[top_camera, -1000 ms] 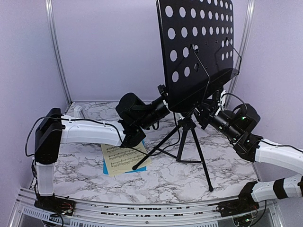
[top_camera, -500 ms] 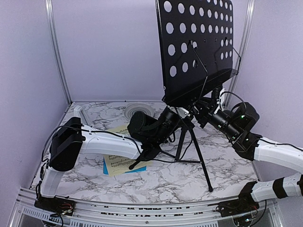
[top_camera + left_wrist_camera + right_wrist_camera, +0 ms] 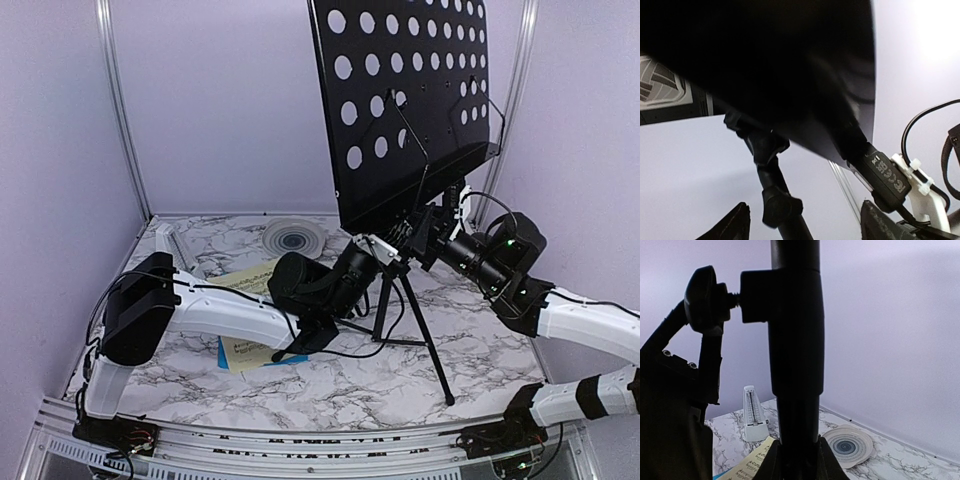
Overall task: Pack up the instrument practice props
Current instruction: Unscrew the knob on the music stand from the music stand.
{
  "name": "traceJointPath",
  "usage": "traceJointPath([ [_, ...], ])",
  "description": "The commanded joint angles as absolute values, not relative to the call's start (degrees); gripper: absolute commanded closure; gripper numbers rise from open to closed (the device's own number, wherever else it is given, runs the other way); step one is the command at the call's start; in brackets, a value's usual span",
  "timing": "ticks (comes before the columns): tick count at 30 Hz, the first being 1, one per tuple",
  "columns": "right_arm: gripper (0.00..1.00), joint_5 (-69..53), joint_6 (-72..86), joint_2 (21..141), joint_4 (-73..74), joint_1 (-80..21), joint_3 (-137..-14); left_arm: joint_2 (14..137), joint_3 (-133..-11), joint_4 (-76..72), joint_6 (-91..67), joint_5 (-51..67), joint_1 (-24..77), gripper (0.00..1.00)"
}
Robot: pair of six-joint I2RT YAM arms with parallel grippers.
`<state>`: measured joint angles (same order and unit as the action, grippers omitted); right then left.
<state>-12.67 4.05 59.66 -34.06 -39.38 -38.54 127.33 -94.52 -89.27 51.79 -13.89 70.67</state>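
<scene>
The black hole-punched music stand point(image 3: 410, 100) stands on its tripod legs point(image 3: 425, 335) at mid table. My right gripper point(image 3: 418, 236) point(image 3: 797, 454) is shut on the stand's pole point(image 3: 795, 355) just under the desk. My left gripper point(image 3: 383, 250) point(image 3: 805, 207) is open under the desk, with the pole and its clamp knob point(image 3: 777, 205) between the fingers and a gap on both sides. Yellow sheet-music pages point(image 3: 243, 281) point(image 3: 747, 465) lie on a blue page point(image 3: 224, 351) under the left arm. The white metronome point(image 3: 754, 415) point(image 3: 168, 240) stands upright at the far left.
A round plate point(image 3: 293, 238) point(image 3: 847, 445) with a blue spiral lies at the back of the marble table, behind the stand. Purple walls close in the back and both sides. The left arm's forearm point(image 3: 220, 310) stretches over the pages.
My left arm has turned its gripper at the pole under the desk, and its jaws have opened. The desk has shifted slightly left. The right gripper has kept its grip.
</scene>
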Motion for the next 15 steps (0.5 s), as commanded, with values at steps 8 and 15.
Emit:
traceJointPath([
  [8, 0.88, -12.4, 3.6, 58.4, -36.5, -39.6, -43.3, 114.6, -79.5, -86.2, 57.8, 1.4, 65.7, 0.22],
  [15, 0.88, -12.5, 3.5, 58.3, -36.0, -39.6, -43.5, 109.5, -77.0, -77.1, 61.9, 15.0, 60.9, 0.23],
])
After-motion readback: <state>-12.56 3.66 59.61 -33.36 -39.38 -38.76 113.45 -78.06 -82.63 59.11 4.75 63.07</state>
